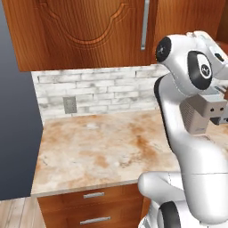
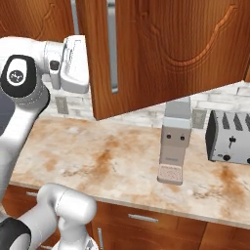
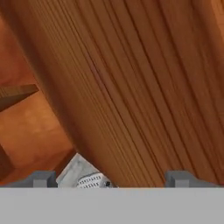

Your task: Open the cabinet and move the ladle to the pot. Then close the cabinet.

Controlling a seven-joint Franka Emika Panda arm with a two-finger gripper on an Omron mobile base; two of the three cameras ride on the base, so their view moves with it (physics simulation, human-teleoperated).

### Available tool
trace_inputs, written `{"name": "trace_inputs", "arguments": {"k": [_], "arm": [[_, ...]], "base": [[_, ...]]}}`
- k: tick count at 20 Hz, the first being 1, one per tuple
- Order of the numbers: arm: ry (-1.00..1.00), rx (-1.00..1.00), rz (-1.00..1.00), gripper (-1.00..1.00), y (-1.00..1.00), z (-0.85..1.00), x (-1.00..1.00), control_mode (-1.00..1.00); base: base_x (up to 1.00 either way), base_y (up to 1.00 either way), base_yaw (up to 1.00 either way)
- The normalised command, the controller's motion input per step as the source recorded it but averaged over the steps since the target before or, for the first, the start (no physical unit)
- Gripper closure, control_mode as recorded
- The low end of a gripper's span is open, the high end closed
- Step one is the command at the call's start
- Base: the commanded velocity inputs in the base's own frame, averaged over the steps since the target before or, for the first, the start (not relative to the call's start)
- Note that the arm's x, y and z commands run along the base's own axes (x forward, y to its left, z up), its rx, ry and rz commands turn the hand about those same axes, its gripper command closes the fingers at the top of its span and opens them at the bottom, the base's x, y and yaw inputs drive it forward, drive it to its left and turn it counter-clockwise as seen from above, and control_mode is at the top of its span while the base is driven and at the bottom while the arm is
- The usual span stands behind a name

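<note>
The cabinet's right door (image 2: 166, 49) stands swung out over the counter, its long silver handle (image 2: 113, 49) near its left edge. The left door (image 1: 89, 26) is shut. My hand (image 2: 73, 61) is up at the open door's free edge, and its fingers are hidden behind the wood there. In the hand view my gripper (image 3: 112, 178) is open, its two tips wide apart with nothing between them, close against the door's plain inner face (image 3: 131, 87). The cabinet's inside (image 3: 26, 127) with a shelf shows to the left. The ladle and the pot are out of view.
A beige coffee machine (image 2: 174, 141) stands on the marble counter (image 2: 97, 156) below the open door. A silver toaster (image 2: 228, 136) sits at the right. A wall outlet (image 1: 69, 105) is in the brick backsplash. Drawers (image 1: 94, 195) with short handles run below the counter's front edge.
</note>
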Motion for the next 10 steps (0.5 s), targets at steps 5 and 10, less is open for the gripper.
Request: {"name": "trace_inputs", "arguments": {"k": [5, 10], "arm": [[-0.06, 0.00, -0.28, -1.00, -0.79, 0.09, -0.43, -1.00], [-0.05, 0.00, -0.33, -1.00, -1.00, 0.06, -0.88, -1.00]], "base": [[0.00, 0.00, 0.00], [0.00, 0.00, 0.00]]}}
